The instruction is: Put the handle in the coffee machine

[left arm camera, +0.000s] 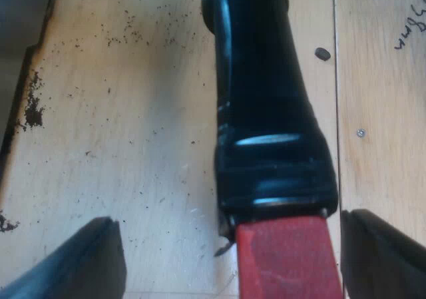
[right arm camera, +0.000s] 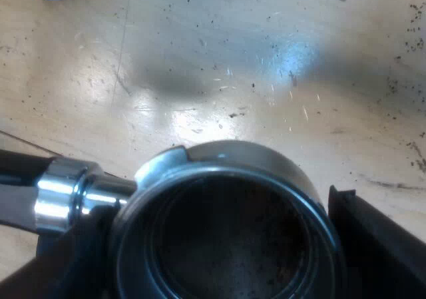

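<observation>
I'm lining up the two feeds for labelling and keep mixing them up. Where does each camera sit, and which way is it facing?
Left wrist view: rides the left arm, looks down at the wooden table, along the dark handle from its red end; the left gripper straddles that end, open.
Right wrist view: rides the right arm, looks down into the metal holder; the right gripper clamps its rim.
Shared: that one holder, each view at its own end, and the grounds-speckled table.

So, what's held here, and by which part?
The right gripper clamps the holder by its metal basket; the left gripper straddles the red handle end, open.
</observation>
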